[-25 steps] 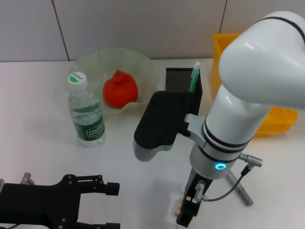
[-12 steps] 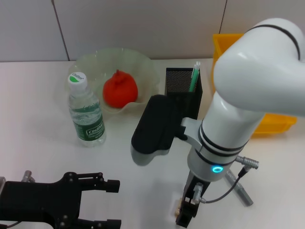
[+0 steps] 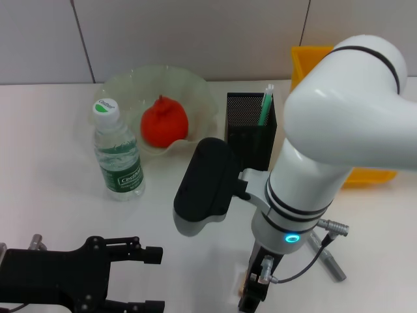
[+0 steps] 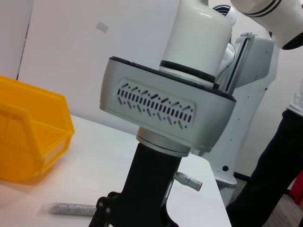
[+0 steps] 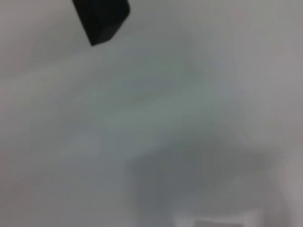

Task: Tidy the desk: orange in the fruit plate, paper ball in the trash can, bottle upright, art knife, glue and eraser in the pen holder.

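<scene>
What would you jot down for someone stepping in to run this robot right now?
Right end effector: low over the table's near edge, above a small pale item; grip unclear.
Left end effector: open, idle at the near left.
Done: orange in the fruit plate; bottle upright; a green-capped stick stands in the pen holder.
Left: grey art knife lies on the table beside the right arm. No paper ball visible; yellow bin at far right.
</scene>
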You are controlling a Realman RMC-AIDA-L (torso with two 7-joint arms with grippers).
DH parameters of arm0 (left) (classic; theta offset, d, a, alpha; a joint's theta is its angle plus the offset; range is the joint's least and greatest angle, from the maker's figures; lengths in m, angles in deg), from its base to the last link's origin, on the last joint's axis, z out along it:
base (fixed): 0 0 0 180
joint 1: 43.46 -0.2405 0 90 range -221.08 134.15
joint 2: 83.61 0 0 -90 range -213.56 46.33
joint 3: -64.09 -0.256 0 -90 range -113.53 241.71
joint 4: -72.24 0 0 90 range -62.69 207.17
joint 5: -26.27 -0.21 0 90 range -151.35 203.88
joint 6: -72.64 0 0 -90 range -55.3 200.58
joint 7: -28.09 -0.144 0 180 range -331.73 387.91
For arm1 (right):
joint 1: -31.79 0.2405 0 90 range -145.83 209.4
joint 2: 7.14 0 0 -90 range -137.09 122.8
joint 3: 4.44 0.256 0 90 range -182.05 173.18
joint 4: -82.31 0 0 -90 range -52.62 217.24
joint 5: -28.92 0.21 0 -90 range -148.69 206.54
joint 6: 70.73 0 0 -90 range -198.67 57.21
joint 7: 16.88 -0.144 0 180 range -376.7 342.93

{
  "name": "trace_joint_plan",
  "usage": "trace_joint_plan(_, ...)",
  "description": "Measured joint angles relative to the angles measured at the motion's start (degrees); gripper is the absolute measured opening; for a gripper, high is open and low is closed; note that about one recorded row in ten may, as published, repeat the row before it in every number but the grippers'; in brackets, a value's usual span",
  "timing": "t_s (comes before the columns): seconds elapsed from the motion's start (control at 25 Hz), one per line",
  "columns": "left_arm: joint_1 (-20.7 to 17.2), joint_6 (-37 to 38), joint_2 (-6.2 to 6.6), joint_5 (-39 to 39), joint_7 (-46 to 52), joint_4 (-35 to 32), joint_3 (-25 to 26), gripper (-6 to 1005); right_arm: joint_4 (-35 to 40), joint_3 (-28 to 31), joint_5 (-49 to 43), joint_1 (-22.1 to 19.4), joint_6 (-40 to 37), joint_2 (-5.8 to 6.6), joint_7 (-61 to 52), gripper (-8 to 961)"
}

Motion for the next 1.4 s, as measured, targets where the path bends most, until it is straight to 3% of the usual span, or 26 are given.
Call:
trace_joint_plan(0.24, -0.05, 0.00, 0.00, -0.04, 0.00, 0.01, 0.00, 830, -0.20, -1.80, 0.20, 0.40, 0.80, 0.00, -0.71, 751)
trace_joint_plan(0.92, -0.20, 0.02, 0.00, -0.45, 0.00, 0.00, 0.76, 830, 0.69, -0.29, -0.21, -0.08, -0.22, 0.01, -1.28, 409)
trace_joint_plan(1.16, -0.47, 0.04, 0.00, -0.57, 0.00, 0.00, 0.79, 830, 7.25, 8.95, -5.11, -2.15, -4.83, 0.50, 0.47, 430)
trace_joint_plan(1.32, -0.49, 0.04, -0.10, -0.64, 0.00, 0.00, 0.78, 830, 16.60, 20.20, -9.55, -5.34, -7.71, 0.56, 4.42, 444)
trace_joint_plan(1.4, -0.51, 0.03, -0.16, -0.64, 0.00, 0.00, 0.89, 830, 18.61, 22.53, -9.89, -6.00, -7.71, 0.58, 5.39, 451)
